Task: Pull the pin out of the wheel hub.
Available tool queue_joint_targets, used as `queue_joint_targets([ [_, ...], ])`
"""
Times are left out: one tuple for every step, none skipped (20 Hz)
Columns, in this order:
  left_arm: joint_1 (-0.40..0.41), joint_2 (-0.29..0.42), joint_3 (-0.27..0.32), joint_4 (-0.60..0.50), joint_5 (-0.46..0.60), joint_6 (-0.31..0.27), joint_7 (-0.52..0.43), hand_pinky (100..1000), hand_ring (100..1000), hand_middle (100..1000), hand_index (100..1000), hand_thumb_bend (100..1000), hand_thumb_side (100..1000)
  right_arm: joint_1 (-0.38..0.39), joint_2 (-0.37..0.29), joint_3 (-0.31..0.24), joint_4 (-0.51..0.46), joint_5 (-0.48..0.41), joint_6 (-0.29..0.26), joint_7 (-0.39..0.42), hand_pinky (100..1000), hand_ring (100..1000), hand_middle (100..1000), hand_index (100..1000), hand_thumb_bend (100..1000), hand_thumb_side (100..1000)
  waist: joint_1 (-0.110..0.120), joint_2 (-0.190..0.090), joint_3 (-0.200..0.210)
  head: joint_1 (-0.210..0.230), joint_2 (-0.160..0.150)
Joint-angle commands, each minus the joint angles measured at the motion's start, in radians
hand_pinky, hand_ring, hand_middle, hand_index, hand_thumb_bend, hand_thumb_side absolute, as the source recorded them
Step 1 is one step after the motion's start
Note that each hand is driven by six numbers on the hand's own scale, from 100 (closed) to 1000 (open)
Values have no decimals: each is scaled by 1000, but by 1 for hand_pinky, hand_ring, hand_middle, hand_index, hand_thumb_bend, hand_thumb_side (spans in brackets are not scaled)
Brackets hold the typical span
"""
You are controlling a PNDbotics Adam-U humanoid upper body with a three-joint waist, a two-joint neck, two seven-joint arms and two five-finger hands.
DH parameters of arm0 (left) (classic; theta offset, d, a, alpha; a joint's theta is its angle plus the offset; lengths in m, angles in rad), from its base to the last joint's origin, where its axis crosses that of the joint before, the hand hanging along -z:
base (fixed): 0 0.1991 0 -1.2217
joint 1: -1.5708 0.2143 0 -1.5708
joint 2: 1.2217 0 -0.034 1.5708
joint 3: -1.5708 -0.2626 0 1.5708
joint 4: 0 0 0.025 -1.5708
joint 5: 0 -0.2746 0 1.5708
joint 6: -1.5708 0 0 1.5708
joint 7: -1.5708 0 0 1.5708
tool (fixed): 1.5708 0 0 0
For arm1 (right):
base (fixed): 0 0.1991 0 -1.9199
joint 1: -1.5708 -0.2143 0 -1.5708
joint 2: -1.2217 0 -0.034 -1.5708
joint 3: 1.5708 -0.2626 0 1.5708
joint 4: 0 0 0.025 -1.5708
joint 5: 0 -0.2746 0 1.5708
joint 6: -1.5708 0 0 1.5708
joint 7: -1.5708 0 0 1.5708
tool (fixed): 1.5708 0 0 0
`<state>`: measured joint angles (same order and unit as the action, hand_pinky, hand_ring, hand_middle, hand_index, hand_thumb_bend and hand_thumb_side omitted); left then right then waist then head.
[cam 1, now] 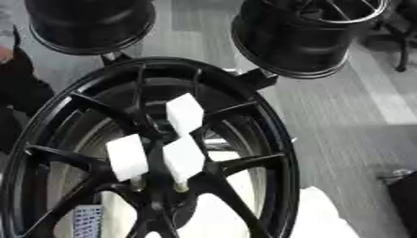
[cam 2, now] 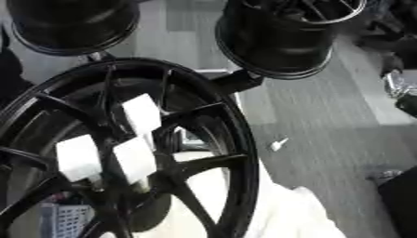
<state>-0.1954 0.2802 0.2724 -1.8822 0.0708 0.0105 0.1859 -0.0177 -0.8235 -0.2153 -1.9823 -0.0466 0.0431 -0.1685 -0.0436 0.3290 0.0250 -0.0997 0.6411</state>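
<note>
A: Where is the wheel hub [cam 1: 163, 186]?

B: Low and left in both eye views, at the centre of a black spoked wheel [cam 1: 269, 116] that fills the lower left; the wheel lies roughly flat, its face turned up toward the camera.

A: And the pins?

B: Three white blocks sit round the hub; an upper one [cam 1: 185, 114], a left one [cam 1: 127, 157] and a middle one [cam 1: 183, 158]; each looks like the handle of a pin; under the left and middle blocks a short pale metal stem [cam 1: 181, 187] runs down into the hub. Their long axes run roughly top to bottom in the view, leaning a little, block end up and stem end down.

A: The hands?

B: Neither robot hand shows in either view, so their state cannot be told.

A: Anything else?

B: Two more black rims [cam 1: 297, 39] hang above, over a grey floor [cam 1: 350, 121]; a small white piece [cam 2: 279, 143] lies on the floor just right of the wheel; white cloth [cam 2: 301, 218] shows at the bottom.
</note>
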Motion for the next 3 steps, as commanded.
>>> queue_joint_targets([
  [-9, 16, -2, -29, -5, 0, -3, 807, 698, 605, 803, 100, 663, -6, -21, -15, -18, -2, -4, -1, 797, 686, 588, 753, 100, 462, 5, -20, -1, 4, 3],
  [-9, 16, -3, -31, -5, 0, -3, 807, 698, 605, 803, 100, 660, -5, -21, -16, -18, -1, -4, -1, 796, 685, 587, 753, 100, 462, 8, -20, 0, 5, 2],
  [-9, 16, -3, -33, -6, -1, -3, 807, 698, 605, 803, 100, 658, -5, -20, -16, -18, -1, -5, -1, 796, 685, 587, 752, 100, 463, 10, -20, 2, 6, 1],
])
